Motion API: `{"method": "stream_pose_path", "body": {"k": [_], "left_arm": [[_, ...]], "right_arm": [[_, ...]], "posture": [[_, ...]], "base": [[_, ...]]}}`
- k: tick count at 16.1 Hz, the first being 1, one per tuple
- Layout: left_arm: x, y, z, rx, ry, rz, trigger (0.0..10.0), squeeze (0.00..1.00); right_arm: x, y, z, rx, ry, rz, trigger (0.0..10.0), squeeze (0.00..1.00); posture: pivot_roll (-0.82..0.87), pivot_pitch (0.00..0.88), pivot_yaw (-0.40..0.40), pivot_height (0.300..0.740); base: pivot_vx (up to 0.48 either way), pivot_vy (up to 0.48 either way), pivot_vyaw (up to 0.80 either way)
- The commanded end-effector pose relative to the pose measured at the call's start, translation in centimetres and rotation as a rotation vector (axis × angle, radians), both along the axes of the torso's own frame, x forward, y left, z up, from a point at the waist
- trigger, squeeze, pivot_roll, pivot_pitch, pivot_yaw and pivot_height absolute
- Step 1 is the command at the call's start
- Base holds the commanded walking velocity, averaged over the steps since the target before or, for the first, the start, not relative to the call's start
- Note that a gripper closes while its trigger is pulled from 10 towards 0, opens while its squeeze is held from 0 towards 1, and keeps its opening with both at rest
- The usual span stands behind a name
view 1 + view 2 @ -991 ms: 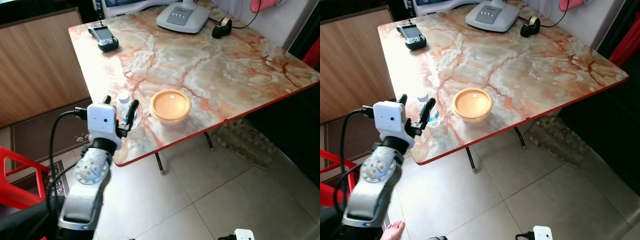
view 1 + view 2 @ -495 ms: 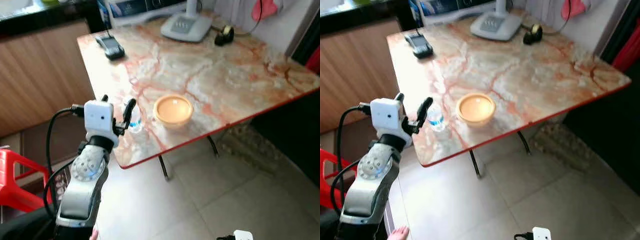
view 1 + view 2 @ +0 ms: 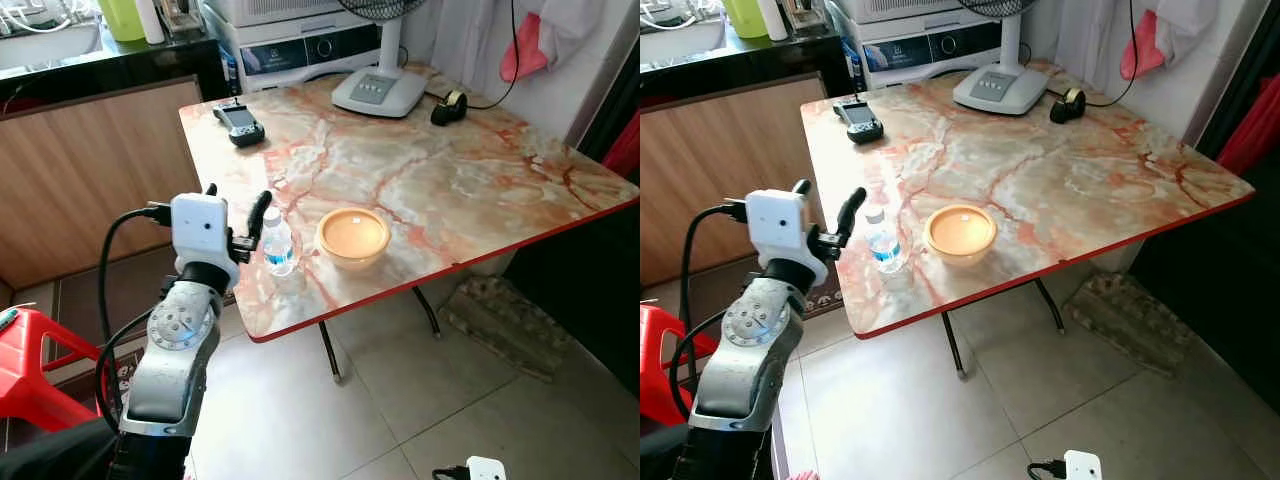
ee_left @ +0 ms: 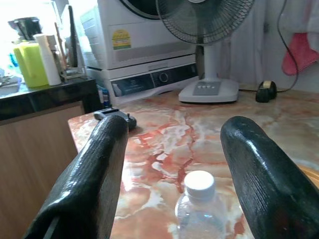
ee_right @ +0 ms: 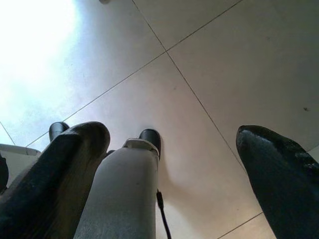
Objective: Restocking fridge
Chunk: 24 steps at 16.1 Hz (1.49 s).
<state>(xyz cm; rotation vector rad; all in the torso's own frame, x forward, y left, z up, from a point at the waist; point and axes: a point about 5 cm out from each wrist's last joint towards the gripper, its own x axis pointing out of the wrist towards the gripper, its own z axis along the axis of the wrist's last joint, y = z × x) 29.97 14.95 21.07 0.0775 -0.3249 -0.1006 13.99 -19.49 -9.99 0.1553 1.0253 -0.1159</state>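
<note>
A small clear water bottle (image 3: 277, 243) with a white cap stands upright near the front left corner of the marble table (image 3: 450, 190). Just right of it sits an orange bowl (image 3: 352, 236). My left gripper (image 3: 238, 197) is raised at the table's left edge, open and holding nothing. In the left wrist view the bottle (image 4: 199, 209) stands a little ahead of the two black fingers (image 4: 94, 169), low between them and apart from both. My right gripper (image 5: 172, 132) hangs open over the tiled floor.
A handheld controller (image 3: 238, 124), a fan base (image 3: 378, 92) and a tape roll (image 3: 447, 108) sit at the table's far side. A wooden cabinet (image 3: 90, 170) stands to the left, a red stool (image 3: 30, 350) beside my left arm, a mat (image 3: 505, 320) under the table.
The whole picture has shifted: the camera has pulled back and tilted up. The left gripper stays open by the bottle, which now shows slightly ahead of the fingers. The bottle still stands in place.
</note>
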Motion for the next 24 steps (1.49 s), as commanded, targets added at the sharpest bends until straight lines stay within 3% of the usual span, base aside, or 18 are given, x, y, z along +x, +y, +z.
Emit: {"method": "stream_pose_path", "body": {"k": [1, 7, 14, 24], "left_arm": [[0.0, 0.5, -0.3, -0.021, 0.012, 0.029, 10.0, 0.00], [-0.8, 1.2, -1.1, -0.036, 0.043, 0.048, 10.0, 0.00], [-0.8, 1.1, -0.7, -0.032, 0.039, 0.035, 10.0, 0.00], [-1.0, 0.8, -0.1, -0.027, 0.033, 0.018, 10.0, 0.00]], "right_arm": [[-0.1, 0.0, 0.0, 0.007, 0.004, -0.003, 10.0, 0.00], [-0.6, -0.2, -0.2, 0.005, 0.011, -0.001, 10.0, 0.00], [-1.0, -0.1, -0.3, 0.009, 0.019, 0.002, 10.0, 0.00], [-1.2, 0.0, -0.4, 0.010, 0.027, 0.011, 10.0, 0.00]], "posture": [[0.15, 0.000, -0.005, 0.740], [0.15, 0.022, -0.014, 0.740], [0.14, 0.067, -0.004, 0.740], [0.14, 0.093, -0.003, 0.740]], "base": [[0.000, 0.000, 0.00], [0.000, 0.000, 0.00], [0.000, 0.000, 0.00], [0.261, 0.000, 0.00]]}}
